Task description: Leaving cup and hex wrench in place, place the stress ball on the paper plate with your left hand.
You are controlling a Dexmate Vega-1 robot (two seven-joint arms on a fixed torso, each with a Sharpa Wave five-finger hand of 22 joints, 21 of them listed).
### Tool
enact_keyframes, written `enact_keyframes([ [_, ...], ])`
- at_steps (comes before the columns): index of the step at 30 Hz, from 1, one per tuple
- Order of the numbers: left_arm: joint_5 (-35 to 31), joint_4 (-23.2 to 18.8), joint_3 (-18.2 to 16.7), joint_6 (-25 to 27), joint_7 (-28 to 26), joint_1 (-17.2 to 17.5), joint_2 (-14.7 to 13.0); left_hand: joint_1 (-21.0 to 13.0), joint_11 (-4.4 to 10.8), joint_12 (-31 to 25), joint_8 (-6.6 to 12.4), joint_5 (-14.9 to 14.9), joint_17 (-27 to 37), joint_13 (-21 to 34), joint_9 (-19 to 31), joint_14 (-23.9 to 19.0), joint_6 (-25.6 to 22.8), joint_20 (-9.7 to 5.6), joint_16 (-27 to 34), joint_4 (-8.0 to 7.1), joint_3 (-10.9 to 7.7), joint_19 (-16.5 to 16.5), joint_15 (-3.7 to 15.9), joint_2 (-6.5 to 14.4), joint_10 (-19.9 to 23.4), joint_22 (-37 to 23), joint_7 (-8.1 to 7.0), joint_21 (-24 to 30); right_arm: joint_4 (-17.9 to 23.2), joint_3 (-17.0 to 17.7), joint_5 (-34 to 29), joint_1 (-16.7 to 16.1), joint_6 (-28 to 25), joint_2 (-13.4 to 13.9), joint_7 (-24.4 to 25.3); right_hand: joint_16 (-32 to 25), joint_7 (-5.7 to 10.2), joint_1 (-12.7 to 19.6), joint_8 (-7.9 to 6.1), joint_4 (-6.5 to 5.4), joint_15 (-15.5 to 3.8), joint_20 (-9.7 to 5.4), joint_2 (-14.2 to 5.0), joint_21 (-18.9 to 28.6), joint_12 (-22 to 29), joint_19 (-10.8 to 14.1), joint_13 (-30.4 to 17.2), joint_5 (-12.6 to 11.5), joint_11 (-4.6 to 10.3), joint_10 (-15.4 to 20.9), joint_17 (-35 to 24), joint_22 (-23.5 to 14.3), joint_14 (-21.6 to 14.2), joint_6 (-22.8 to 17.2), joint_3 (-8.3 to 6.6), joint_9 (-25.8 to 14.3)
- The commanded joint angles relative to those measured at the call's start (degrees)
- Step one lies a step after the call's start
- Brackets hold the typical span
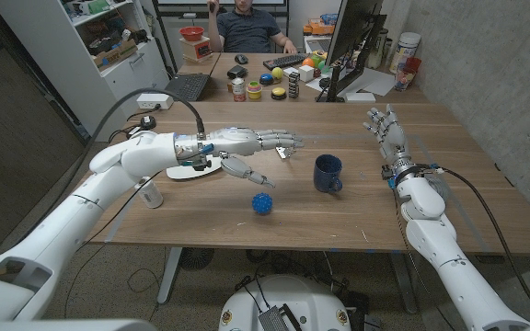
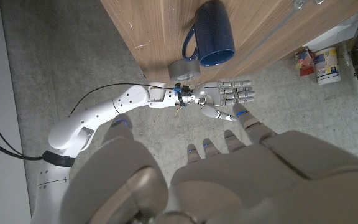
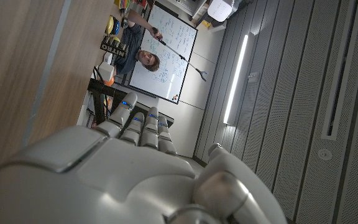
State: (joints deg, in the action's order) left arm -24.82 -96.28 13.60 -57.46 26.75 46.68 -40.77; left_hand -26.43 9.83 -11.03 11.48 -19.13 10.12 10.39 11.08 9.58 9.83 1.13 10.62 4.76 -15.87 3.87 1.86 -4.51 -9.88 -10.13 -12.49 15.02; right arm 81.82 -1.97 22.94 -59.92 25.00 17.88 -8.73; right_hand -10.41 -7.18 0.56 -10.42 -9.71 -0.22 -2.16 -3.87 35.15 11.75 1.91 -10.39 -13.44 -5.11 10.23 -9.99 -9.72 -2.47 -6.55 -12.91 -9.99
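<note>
I am holding my left hand (image 1: pixel 251 147) spread and empty above the table, beyond the stress ball (image 1: pixel 262 203), which is lying just left of the cup (image 1: pixel 328 173); I should be lowering toward it, steering clear of that cup.

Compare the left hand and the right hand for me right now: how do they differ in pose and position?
The left hand reaches out over the table's middle, fingers extended sideways toward the hex wrench, above the paper plate; the right hand stands at the table's right side, fingers pointing away from the robot. The left hand is nearer the stress ball and the cup; the right hand has nothing close by. Both hold nothing, fingers apart.
</note>
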Motion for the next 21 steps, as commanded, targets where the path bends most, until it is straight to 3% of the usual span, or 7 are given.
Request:
enact_keyframes([
  [1, -3.5, -2.3, 2.1, 3.2, 1.4, 0.1, -2.4, -1.1, -0.39, -0.2, 0.43, -0.3, 0.2, 0.1, 0.3, 0.3, 3.9, 0.35, 0.5, 0.61, -0.07, 0.4, 3.0, 0.1, -1.3, -0.1, -0.22, -0.2, -0.2, -0.1, 0.1, -0.1, 0.4, -0.1, -0.1, -0.2, -0.11, 0.3, -0.33, 0.03, 0.08, -2.81, -3.92, -0.4, 0.4, 0.5, -0.2, -0.2, 0.11, 0.6, -0.2, -0.2, -0.4, -0.3, 0.39, -0.3],
  [11, -5.9, -3.3, 4.4, 5.2, 1.9, -0.4, -4.5, -2.6, -0.56, 0.2, 0.57, -0.5, 0.3, 0.1, 0.3, 0.9, 3.6, 0.76, 0.3, 1.18, -0.12, 0.2, 2.59, 0.4, -2.2, -0.1, -0.25, -0.7, 0.0, 0.0, 0.2, -0.4, 1.0, -0.1, -0.2, -0.2, -0.12, 0.3, -0.32, 0.03, 0.08, -2.82, -3.96, -0.7, 0.4, 0.6, -0.2, -0.2, 0.12, 0.6, -0.2, -0.2, -0.4, -0.3, 0.43, -0.3],
  [21, -7.1, -4.4, 6.4, 7.2, 2.6, -0.7, -6.4, -4.8, -0.77, -0.3, 0.84, -0.7, 0.4, 0.1, 0.3, -2.8, 2.9, 1.06, 1.4, 1.84, -0.16, 2.6, 3.28, 1.0, -0.9, -0.2, -0.23, -0.4, 0.0, -0.1, 0.5, -0.3, 1.7, -0.2, -0.5, -0.2, -0.09, 0.3, -0.37, 0.02, 0.11, -2.81, -4.01, -0.9, 0.4, 0.7, -0.2, -0.2, 0.06, 0.7, -0.2, -0.2, -0.5, -0.5, 0.46, -0.3],
])
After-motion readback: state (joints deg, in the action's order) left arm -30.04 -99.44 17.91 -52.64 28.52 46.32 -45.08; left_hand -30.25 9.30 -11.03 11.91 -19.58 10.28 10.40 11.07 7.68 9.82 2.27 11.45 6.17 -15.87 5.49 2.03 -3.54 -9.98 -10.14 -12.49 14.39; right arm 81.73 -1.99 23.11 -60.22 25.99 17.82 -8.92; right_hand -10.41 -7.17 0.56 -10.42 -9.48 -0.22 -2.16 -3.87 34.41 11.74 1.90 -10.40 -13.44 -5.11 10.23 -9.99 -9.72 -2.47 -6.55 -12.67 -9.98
